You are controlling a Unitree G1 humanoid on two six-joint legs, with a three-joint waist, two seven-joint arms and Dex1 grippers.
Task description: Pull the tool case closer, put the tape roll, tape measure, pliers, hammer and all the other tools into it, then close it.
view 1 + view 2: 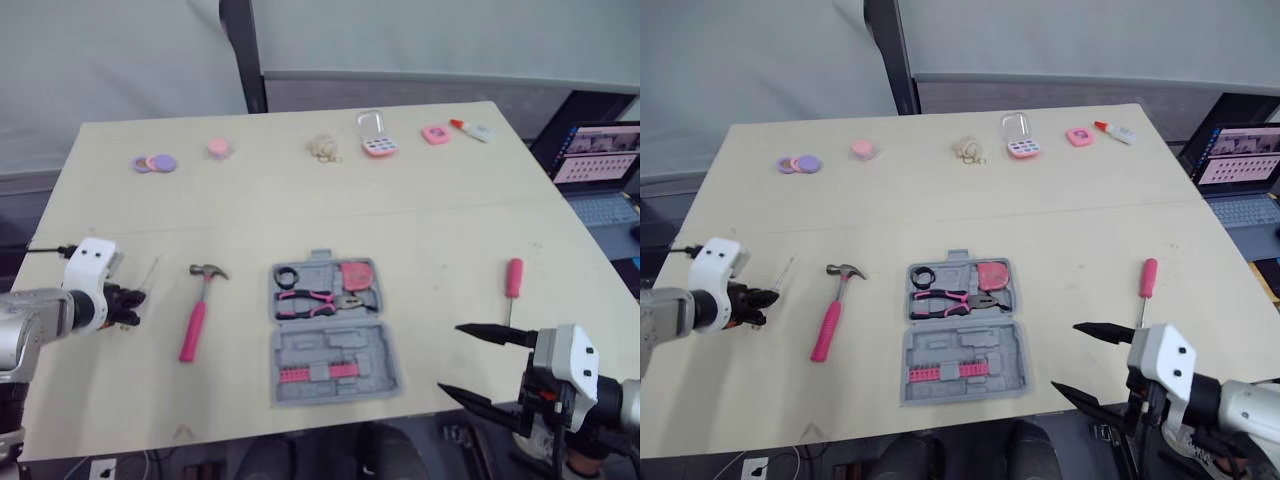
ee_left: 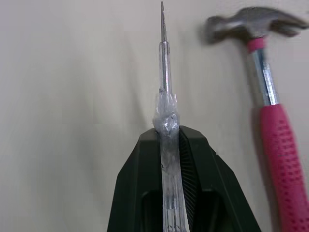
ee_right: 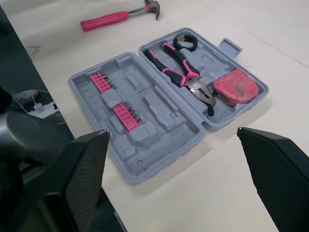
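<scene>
Tool case point(image 1: 380, 350) lies open on the tabletop point(image 1: 450, 190), with the tape roll point(image 1: 287, 276), pliers point(image 1: 310, 302) and tape measure point(image 1: 356, 275) in its far half. The hammer point(image 1: 197, 310) lies left of the case and a pink screwdriver point(image 1: 513, 280) well to its right, neither packed yet. The left claw point(image 1: 133, 300) hangs farther left of the case than the hammer. The right claw point(image 1: 450, 358), spread wide and empty, sits off the case's near right corner.

From the left wrist, that claw is clamped on a clear-handled screwdriver point(image 2: 166, 121), with the hammer just beside it. Packing this tool looks like the step in hand. Next it must be carried past the hammer to a free slot in the case and released.

From the right wrist, the case lies ahead of the gaping claw, apart from it.
</scene>
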